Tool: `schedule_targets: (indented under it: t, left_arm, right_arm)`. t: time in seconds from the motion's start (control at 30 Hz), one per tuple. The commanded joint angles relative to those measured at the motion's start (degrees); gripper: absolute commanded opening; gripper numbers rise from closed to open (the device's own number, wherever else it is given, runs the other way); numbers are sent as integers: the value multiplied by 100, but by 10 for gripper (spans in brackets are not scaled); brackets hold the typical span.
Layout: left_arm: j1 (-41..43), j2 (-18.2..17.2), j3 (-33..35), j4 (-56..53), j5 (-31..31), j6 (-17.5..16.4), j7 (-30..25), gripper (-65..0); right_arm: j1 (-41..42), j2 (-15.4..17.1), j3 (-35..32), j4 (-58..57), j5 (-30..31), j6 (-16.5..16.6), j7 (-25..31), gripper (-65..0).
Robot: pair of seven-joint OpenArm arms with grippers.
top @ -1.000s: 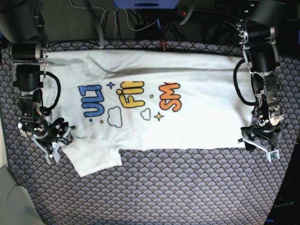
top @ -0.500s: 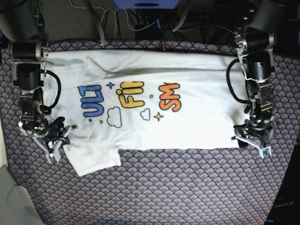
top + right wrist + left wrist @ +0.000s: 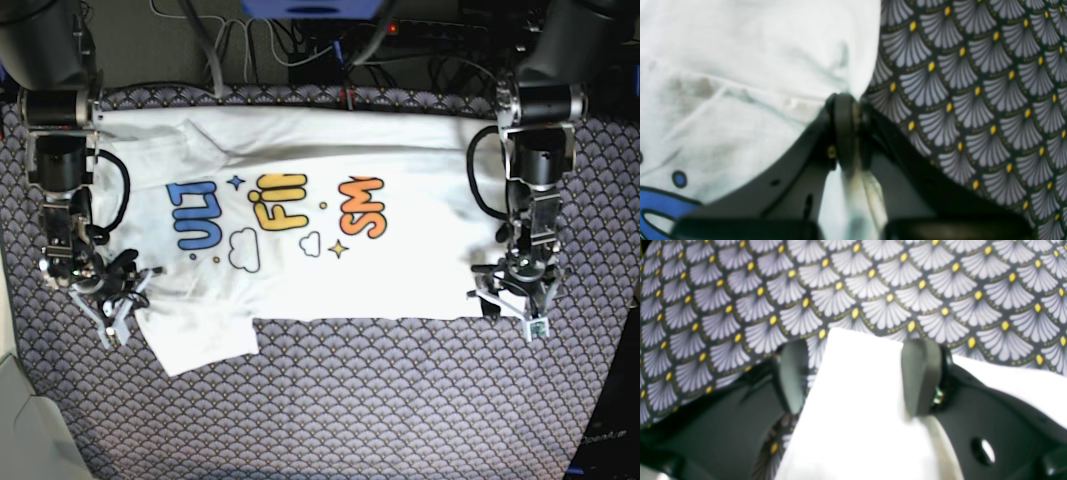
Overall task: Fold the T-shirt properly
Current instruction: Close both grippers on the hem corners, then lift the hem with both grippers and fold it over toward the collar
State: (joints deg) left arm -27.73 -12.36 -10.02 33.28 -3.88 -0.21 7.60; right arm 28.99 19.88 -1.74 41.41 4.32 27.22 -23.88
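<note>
Here the right hand (image 3: 848, 133) is clamped on the T-shirt's (image 3: 330, 215) sleeve-side hem near the shirt's front edge; the left hand (image 3: 857, 380), pads apart, straddles the opposite front corner and should close fully before both lift together; the white shirt lies print-up, flat across the tabletop.

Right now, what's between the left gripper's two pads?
In the left wrist view, a white corner of the T-shirt lies between the open left gripper's pads, patterned cloth beyond it.
</note>
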Motion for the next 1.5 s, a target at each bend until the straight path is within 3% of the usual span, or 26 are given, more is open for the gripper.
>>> schedule_targets:
  t: [0.0,0.23,0.3,0.43,0.47,0.53,0.73,0.9,1.03,1.33,1.47]
  left_arm:
    - [-142,-34,-4,9,23,8,-25,-217]
    - [-98,-43,-13,0,14,8,-25,-240]
    - [-89,-52,-13,0,14,8,-25,-342]
    - [-80,-61,-13,0,14,8,-17,-621]
    - [-71,-61,-13,-9,14,8,-17,-650]
    - [-36,-69,-13,-9,14,8,-17,-626]
    - [-1,-61,-13,202,14,8,27,-645]
    - [377,-52,-22,1424,14,8,704,-645]
    - [799,-34,-22,2373,14,8,1082,-645]
    - [1599,238,-1244,3762,14,-36,1759,-645]
    - [1898,247,-1341,4140,14,-36,1838,-645]
  right_arm:
    - [138,82,2,66,-67,-19,-25,-650]
    - [182,91,2,66,-67,-19,-25,-650]
    - [182,91,2,66,-67,-19,-25,-650]
    - [173,91,2,66,-67,-19,-25,-650]
    - [164,100,2,66,-67,-19,-25,-650]
    - [156,109,2,66,-67,-19,-17,-650]
    - [191,135,20,162,-67,-19,-25,-650]
    - [-205,302,46,1042,-58,-19,-122,-650]
    - [-600,355,55,1930,-32,-19,-518,-650]
    - [-1910,364,688,3864,-58,-19,-843,-650]
    - [-2499,373,820,4461,-58,-19,-843,-650]
